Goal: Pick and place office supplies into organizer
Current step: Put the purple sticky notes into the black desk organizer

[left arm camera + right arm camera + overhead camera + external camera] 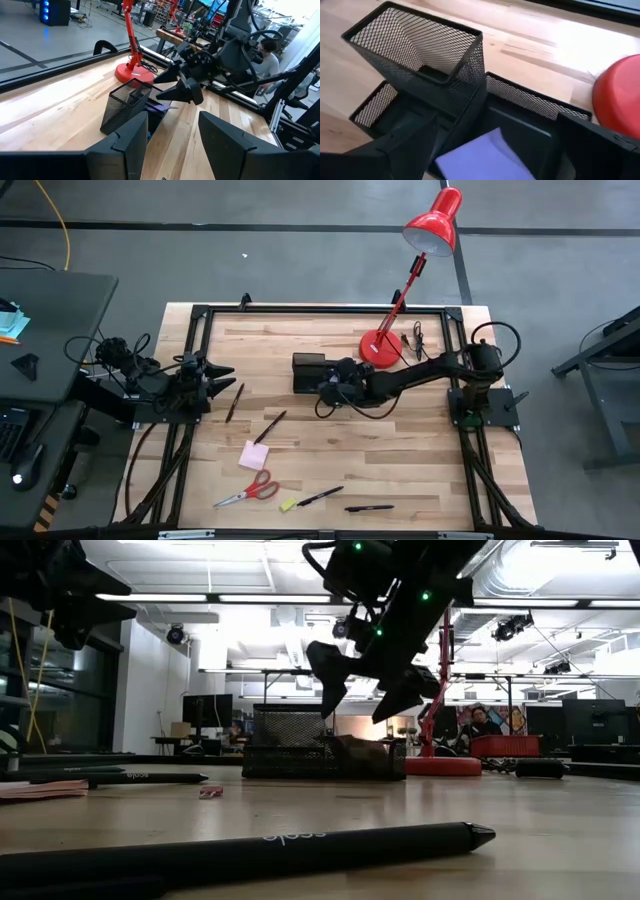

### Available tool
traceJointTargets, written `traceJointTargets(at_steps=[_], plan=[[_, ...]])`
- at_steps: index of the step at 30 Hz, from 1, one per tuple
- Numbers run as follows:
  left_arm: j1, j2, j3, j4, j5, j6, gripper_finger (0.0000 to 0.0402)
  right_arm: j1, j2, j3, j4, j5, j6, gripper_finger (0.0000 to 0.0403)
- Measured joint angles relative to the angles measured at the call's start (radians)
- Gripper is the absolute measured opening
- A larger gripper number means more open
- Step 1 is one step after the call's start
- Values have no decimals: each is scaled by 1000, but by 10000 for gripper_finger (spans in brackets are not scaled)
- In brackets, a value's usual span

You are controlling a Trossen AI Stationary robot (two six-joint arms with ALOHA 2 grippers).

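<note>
The black mesh organizer [308, 370] stands mid-table, left of the red lamp's base. A purple sticky-note pad [480, 159] rests tilted in its low compartment. My right gripper [365, 680] hangs open just above the organizer and holds nothing; the wrist view shows its fingers either side of the pad, clear of it. My left gripper [215, 378] waits open at the table's left edge. On the table lie a pink pad [254, 455], red-handled scissors [248, 491], a yellow piece [288, 504] and several black pens [270, 426].
The red desk lamp stands on its round base [380, 348] just right of the organizer, its head [434, 225] beyond the far edge. A black cable [415, 340] lies by the base. One pen [260, 845] lies close to the near edge. Bare wood shows right of centre.
</note>
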Motion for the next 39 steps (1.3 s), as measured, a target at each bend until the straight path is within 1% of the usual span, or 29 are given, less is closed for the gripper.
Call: traceJointTargets(at_steps=[2, 6, 10, 12, 14, 17, 19, 23, 25, 29, 31, 34, 36, 38, 39], plan=[[0, 0, 0, 0, 0, 0, 168, 1, 0, 11, -37, 4, -3, 390], [0, 0, 0, 0, 0, 0, 168, 10, 0, 10, -39, 60, -57, 390], [0, 0, 0, 0, 0, 0, 168, 41, 0, 25, -63, 86, -96, 390], [0, 0, 0, 0, 0, 0, 168, 59, 0, 46, -102, 81, -103, 390], [0, 0, 0, 0, 0, 0, 168, 78, 0, 71, -146, 53, -120, 390], [0, 0, 0, 0, 0, 0, 168, 123, 0, 96, -163, 3, -154, 390], [0, 0, 0, 0, 0, 0, 168, 157, 0, 107, -166, -48, -200, 390], [0, 0, 0, 0, 0, 0, 168, 217, 0, 111, -191, -196, -343, 390], [0, 0, 0, 0, 0, 0, 168, 245, 0, 111, -213, -240, -390, 389], [0, 0, 0, 0, 0, 0, 168, 285, 0, 111, -253, -282, -425, 379], [0, 0, 0, 0, 0, 0, 168, 292, 0, 111, -249, -323, -433, 357], [0, 0, 0, 0, 0, 0, 168, 272, 0, 111, -247, -387, -435, 298], [0, 0, 0, 0, 0, 0, 168, 247, 0, 108, -245, -459, -441, 240], [0, 0, 0, 0, 0, 0, 168, 223, 0, 106, -245, -525, -442, 170], [0, 0, 0, 0, 0, 0, 168, 211, 0, 106, -245, -532, -442, 129]])
